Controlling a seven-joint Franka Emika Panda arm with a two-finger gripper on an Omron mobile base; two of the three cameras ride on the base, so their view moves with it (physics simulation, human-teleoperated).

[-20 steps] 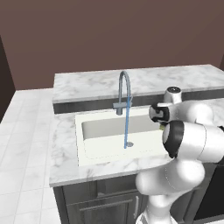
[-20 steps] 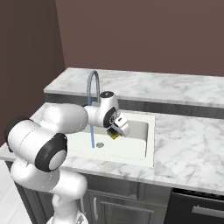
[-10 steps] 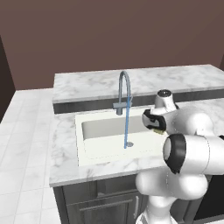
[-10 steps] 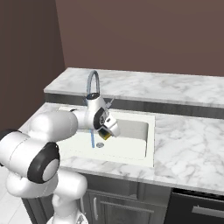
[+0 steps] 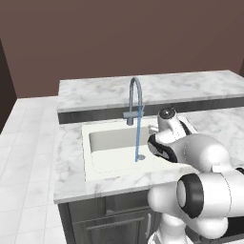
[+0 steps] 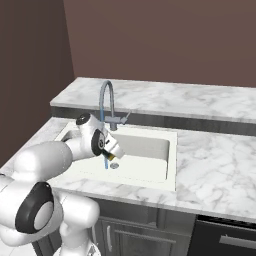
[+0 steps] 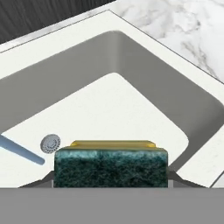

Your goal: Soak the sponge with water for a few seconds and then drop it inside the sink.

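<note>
Held the sponge [image 7: 110,167] clamped between closed jaws, dark green face toward the hand camera, yellow body behind it. Hovered over the white sink [image 7: 131,65], above the basin floor and not resting on it. In the hand view, placed the block just beside the round grey drain [image 7: 50,143], with the thin blue water [image 7: 19,152] stream passing to one side, apart from the sponge. In the right base view, brought the gripper [image 6: 113,154] right up against the stream [image 6: 105,161] below the faucet [image 6: 107,100]; cannot tell from there whether water actually reached the sponge. Judged as the soaking step, barely begun or about to begin. Next move, by that reading: shift the sponge sideways into the stream, hold there briefly, then part the jaws over the basin.
</note>
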